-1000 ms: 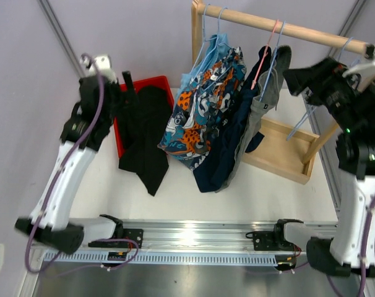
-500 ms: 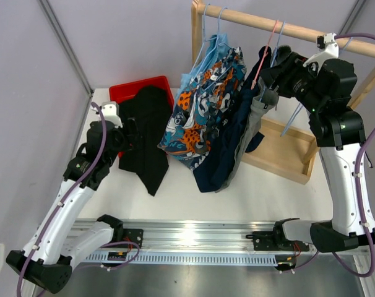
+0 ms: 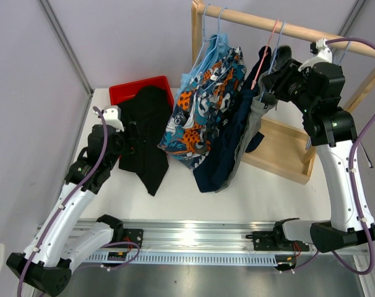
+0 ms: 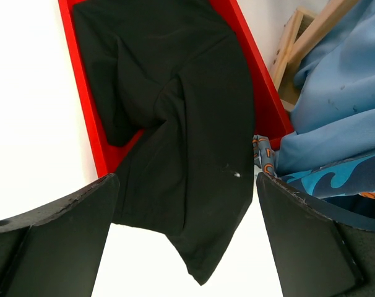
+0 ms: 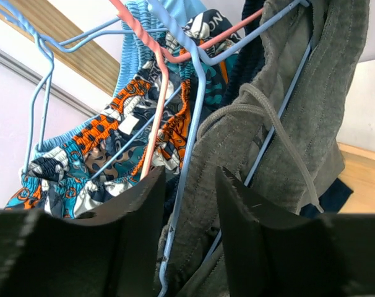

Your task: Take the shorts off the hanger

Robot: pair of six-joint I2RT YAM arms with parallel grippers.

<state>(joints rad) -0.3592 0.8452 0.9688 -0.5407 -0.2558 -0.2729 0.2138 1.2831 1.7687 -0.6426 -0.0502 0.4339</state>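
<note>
Left claw (image 4: 187, 238): jaws spread wide, nothing in them. The black shorts (image 4: 187, 124) lie right under it and ahead, showing in the gap between its two fingers (image 4: 57, 241) but not touching either one. They're bunched in the red bin (image 4: 88, 130), and one leg spills over the bin's edge nearest the claw onto the white table (image 3: 255, 198). To that claw's right, just past the bin wall, hang the light blue shorts (image 4: 342, 93), with a strip of the patterned shorts (image 3: 203, 105) below them. Right claw (image 5: 190, 235): up high near the wooden rail (image 3: 286, 28), jaws only a narrow gap apart and not clamped on anything. The wire of a blue hanger (image 5: 197, 124) runs down into that gap; can't tell if it touches a finger. The grey shorts (image 5: 311, 111) hang on that hanger, directly ahead and to the right of the claw, close in, with the drawstring looped across the front. A pink hanger (image 5: 153, 111) is ahead and slightly left. Further left behind it is the patterned pair's gathered waistband. The navy shorts (image 3: 228, 142) hang between the grey and patterned pairs, below the right claw. All four hanging pairs are on the rail; only the black pair is off it.
</note>
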